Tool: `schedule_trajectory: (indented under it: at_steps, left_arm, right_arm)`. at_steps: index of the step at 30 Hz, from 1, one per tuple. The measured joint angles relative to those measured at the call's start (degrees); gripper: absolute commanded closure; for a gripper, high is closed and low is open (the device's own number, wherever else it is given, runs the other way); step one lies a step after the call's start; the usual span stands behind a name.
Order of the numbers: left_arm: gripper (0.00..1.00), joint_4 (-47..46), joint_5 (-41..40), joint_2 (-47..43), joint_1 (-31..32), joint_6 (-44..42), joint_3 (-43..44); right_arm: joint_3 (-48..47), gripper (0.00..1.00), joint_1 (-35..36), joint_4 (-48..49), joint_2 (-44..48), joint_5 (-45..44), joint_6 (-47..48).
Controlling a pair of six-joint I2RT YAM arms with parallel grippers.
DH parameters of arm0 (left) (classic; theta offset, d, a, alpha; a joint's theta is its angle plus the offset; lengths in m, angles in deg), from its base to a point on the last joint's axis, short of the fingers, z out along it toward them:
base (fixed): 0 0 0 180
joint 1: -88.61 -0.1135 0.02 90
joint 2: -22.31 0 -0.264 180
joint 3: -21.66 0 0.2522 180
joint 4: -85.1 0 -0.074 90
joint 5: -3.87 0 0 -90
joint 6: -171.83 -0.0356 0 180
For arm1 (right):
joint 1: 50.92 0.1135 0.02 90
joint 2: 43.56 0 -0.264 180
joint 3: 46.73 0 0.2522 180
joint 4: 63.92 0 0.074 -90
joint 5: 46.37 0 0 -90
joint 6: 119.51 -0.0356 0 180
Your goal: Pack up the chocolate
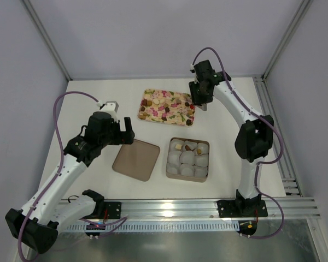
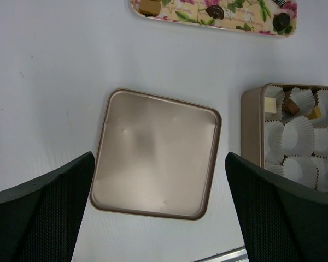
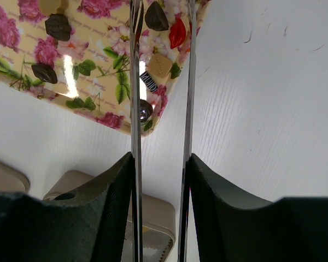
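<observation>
Where the right gripper (image 1: 201, 105) is held above the corner of the floral tray (image 3: 98, 103), its two thin metal blades (image 3: 135, 82) are seen parted and parallel, with a narrow gap. Nothing is clamped in the stretch that shows, and the tips are cut off by the frame edge.

- Chocolate (image 3: 160, 65): loose on the tray, under and between the blades. A tan square and a striped piece are placed nearer the wrist, a dark leaf shape and a red lip shape farther out. More dark pieces are scattered to the blades' left.
- Left gripper (image 2: 159, 161): fingers spread to the full, nothing held.
- Square tin lid (image 2: 153, 125): laid flat on the white table (image 2: 44, 82), directly below that gripper and framed between its fingers.
- Gold tin (image 2: 251, 125): set to that gripper's right, just beside the lid but apart from it. It is lined with white paper cups (image 2: 298, 134). Three small pieces, one cream, one brown and one golden, are lodged along its far row.
- The tray's near edge is found beyond the lid, well apart from it.
</observation>
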Motion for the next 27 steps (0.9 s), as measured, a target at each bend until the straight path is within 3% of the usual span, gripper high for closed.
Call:
schedule_trajectory:
  at_steps: [10, 22, 27]
  left_arm:
    - [0.00, 0.0, 0.0, 0.2, 0.0, 0.0, 0.0]
    - [0.00, 0.0, 0.0, 0.3, 0.0, 0.0, 0.0]
    - [0.00, 0.0, 0.0, 0.3, 0.0, 0.0, 0.0]
  right_arm:
    - [0.0, 0.55, 0.0, 0.0, -3.9, 1.5, 0.0]
    - [0.0, 0.69, 0.0, -0.1, -4.2, 2.3, -0.2]
    - [0.0, 0.70, 0.0, -0.2, -4.2, 3.2, -0.6]
